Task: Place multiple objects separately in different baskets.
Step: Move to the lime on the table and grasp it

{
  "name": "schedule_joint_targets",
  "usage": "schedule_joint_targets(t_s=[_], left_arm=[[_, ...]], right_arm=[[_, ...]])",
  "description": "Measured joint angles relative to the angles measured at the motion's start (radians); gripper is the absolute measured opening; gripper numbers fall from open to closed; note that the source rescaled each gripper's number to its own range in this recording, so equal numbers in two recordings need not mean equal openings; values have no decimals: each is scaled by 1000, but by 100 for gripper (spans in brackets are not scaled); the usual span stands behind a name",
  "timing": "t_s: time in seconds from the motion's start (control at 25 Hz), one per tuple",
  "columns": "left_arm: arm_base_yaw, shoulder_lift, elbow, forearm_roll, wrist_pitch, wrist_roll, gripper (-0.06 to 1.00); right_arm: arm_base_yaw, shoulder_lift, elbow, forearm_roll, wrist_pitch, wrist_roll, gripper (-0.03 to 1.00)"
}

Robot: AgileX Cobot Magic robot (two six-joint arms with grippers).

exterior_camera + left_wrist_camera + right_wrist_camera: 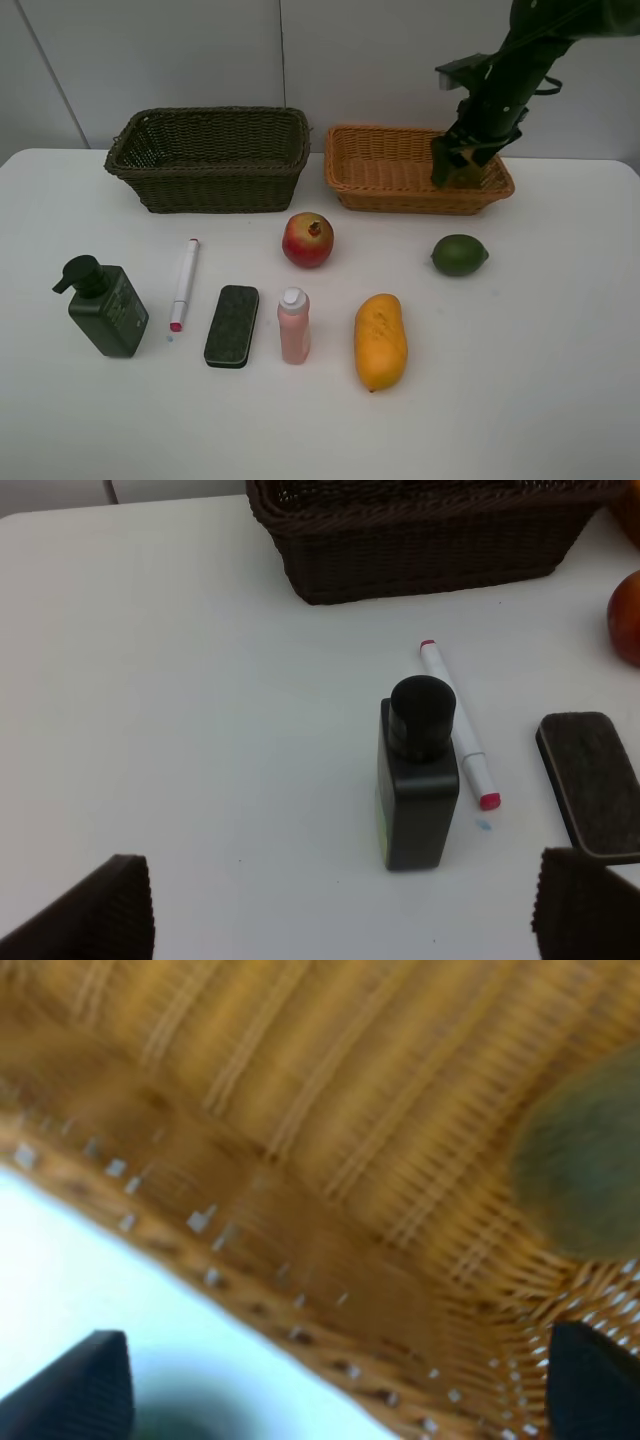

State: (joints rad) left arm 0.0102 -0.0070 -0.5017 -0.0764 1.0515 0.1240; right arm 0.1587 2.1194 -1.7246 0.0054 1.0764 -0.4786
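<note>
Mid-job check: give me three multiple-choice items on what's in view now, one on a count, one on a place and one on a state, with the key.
1. How many things lie on the white table outside both baskets?
A) five B) seven C) nine
2. Where does the right gripper hang?
A) above the orange-tan woven wicker basket B) above the table's front edge C) above the table's left edge
3. How is the dark green pump bottle placed?
A) upright B) on its side C) inside a basket

Key: 1 B, seven separate things can be counted across the tabletop. 2 A, its fingers reach down at that basket's right end. 3 A, it stands on its base with the pump on top.
</note>
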Motion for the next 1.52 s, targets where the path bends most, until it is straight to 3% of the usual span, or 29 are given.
schedule_joint_targets(t_s=[0.2,0.44,0.96,1.24,1.52], left_arm=[[0,0,0,0,0,0,100],[0,0,0,0,0,0,100],[0,0,0,0,0,0,100],[0,0,0,0,0,0,100],[0,0,0,0,0,0,100]], right_arm=[[0,0,0,77,108,-182,99],[0,-42,83,108,133,-254,99],[0,-203,445,97,-84,-454,99],[0,-203,483,67,-204,-498,99],[0,-177,488,73,-228,-519,99]])
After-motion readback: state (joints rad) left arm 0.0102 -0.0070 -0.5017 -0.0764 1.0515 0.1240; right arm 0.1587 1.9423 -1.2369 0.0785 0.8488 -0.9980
